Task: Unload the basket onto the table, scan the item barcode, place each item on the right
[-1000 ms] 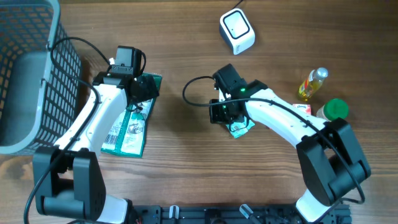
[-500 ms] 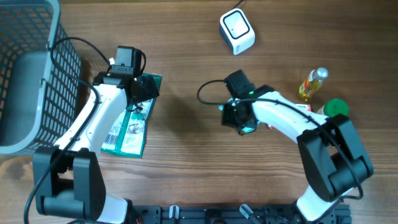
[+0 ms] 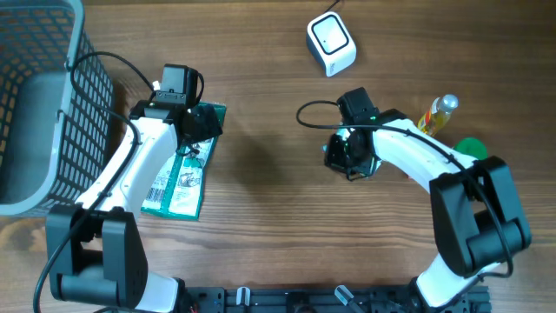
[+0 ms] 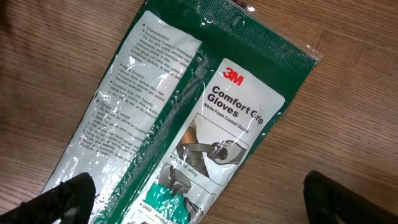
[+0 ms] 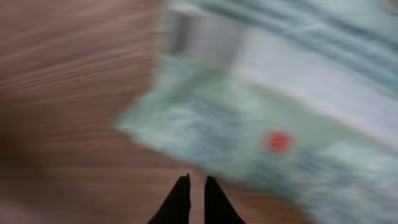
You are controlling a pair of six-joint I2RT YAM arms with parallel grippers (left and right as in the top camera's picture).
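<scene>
The white barcode scanner (image 3: 331,43) sits at the back of the table. A small pale green packet (image 5: 267,130) with a red spot lies on the wood just ahead of my right gripper (image 5: 196,186). That view is blurred. The gripper's black tips stand a hair apart with nothing between them. From overhead, the right gripper (image 3: 350,156) covers most of this packet (image 3: 334,149), right of centre. My left gripper (image 4: 208,199) hangs wide open over a green and white 3M glove packet (image 4: 205,124), which lies flat at the left (image 3: 178,183).
A grey wire basket (image 3: 35,104) fills the far left. A yellow bottle (image 3: 436,116) and a green-lidded item (image 3: 470,150) stand at the right, close to the right arm. Cables loop from both wrists.
My right gripper has swept right, and the small packet has moved along with it. The left arm and the glove packet have not moved.
</scene>
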